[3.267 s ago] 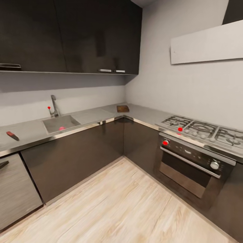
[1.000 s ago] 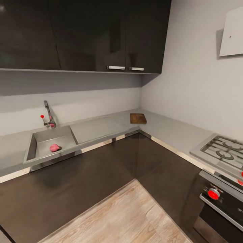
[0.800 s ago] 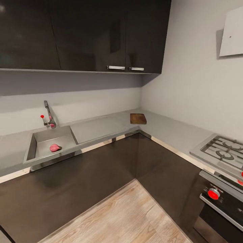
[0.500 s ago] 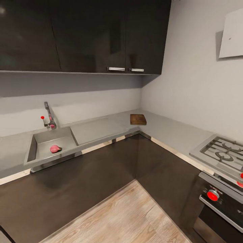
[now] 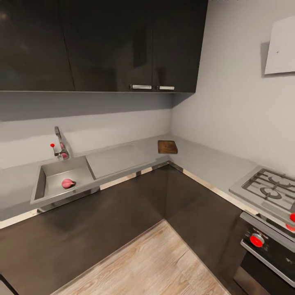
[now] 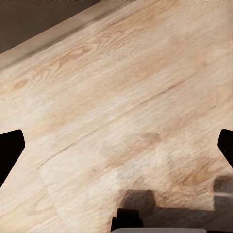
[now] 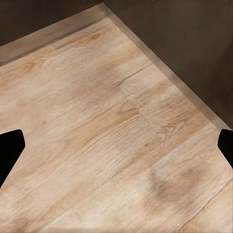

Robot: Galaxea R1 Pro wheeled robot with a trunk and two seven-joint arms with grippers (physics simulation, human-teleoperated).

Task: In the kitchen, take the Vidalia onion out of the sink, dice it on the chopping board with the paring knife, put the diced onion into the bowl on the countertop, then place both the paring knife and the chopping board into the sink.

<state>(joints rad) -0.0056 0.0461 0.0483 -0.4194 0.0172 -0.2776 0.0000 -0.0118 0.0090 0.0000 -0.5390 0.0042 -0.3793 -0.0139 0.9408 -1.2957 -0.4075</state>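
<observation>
Across the middle of the head view, an L-shaped grey countertop point(image 5: 205, 162) is seen running from the left edge to the back corner and then toward the lower right, set on dark cabinet fronts point(image 5: 102, 229). Above it, dark wall cupboards point(image 5: 102, 45) are hung across the upper left of the frame, with two small metal handles at their lower edge. Pale wooden floor point(image 5: 151, 266) is shown at the bottom centre.

At the right edge, part of a gas hob point(image 5: 270, 188) is set into the countertop, with an oven point(image 5: 266, 254) carrying red knobs below it.

At centre left, the sink point(image 5: 45, 184) is sunk into the countertop, with a flat drainboard to its right and a curved tap point(image 5: 60, 143) with a red knob behind it. The onion point(image 5: 67, 183), pinkish and rounded, is seen lying on the basin floor, apart from the walls.

Near the back corner, the chopping board point(image 5: 167, 147) is laid flat on the countertop, well apart from the sink.

Along the side edges of the left wrist view, the two dark fingertips of the left gripper point(image 6: 116, 150) are seen spread wide, with nothing between them but floor. The right gripper point(image 7: 116, 150) is shown likewise in the right wrist view, spread wide and holding nothing, over floor beside a cabinet base.
</observation>
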